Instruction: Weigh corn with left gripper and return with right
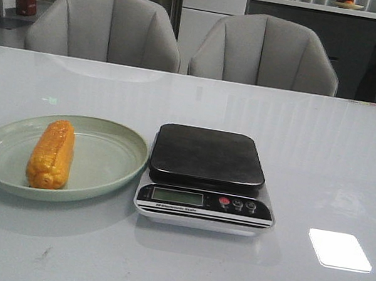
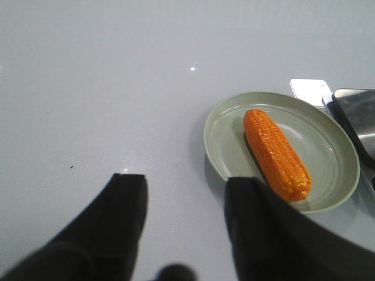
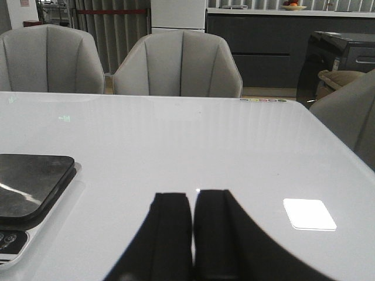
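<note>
Orange-yellow corn (image 1: 51, 154) lies flat on the pale green plate (image 1: 108, 163), toward the plate's left side, with one end pointing at the robot and the other end pointing away. Nothing is touching it. The scale (image 1: 206, 180) sits just beside the plate on the right, and its dark top has nothing on it. So I think the job is at its very first step: the corn has not been picked up or weighed yet. The left gripper (image 2: 184, 196) hangs above the table (image 1: 315, 155) near the plate's edge, and its two black fingers are spread wide apart with nothing between them. Next it likely needs to move over the corn, come down with one finger on each long side, and squeeze around the middle. The corn is round with bumpy rows of kernels, so it might roll if pushed from one side. The right gripper (image 3: 192, 205) waits beside the scale, with its fingers slightly apart and nothing in them.
</note>
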`<state>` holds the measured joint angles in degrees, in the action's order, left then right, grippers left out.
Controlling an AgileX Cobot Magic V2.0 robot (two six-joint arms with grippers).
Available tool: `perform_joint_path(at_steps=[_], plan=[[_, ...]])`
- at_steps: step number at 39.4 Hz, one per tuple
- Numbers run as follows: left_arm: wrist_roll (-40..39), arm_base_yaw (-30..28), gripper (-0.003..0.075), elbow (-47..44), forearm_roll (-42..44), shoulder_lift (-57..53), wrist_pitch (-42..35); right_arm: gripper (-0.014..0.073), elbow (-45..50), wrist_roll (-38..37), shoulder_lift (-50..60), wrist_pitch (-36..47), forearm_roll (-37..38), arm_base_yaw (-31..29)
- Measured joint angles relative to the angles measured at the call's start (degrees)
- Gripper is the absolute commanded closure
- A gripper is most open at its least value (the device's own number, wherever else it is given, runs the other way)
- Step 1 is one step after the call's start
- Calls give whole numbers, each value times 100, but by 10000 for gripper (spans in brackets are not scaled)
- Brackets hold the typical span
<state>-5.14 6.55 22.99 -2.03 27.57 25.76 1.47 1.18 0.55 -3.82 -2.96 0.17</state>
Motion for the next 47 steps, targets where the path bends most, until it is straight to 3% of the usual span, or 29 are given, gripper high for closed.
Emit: perform_joint_path(at_steps=[14,29,47], plan=[[0,539,130,912,-119,1388,600,407,0,0,0,0,0,0],[-11,1619,197,2237,-306,3985,608,407,0,0,0,0,0,0],[-185,1720,194,3531,-576,6224,630,407,0,0,0,0,0,0]])
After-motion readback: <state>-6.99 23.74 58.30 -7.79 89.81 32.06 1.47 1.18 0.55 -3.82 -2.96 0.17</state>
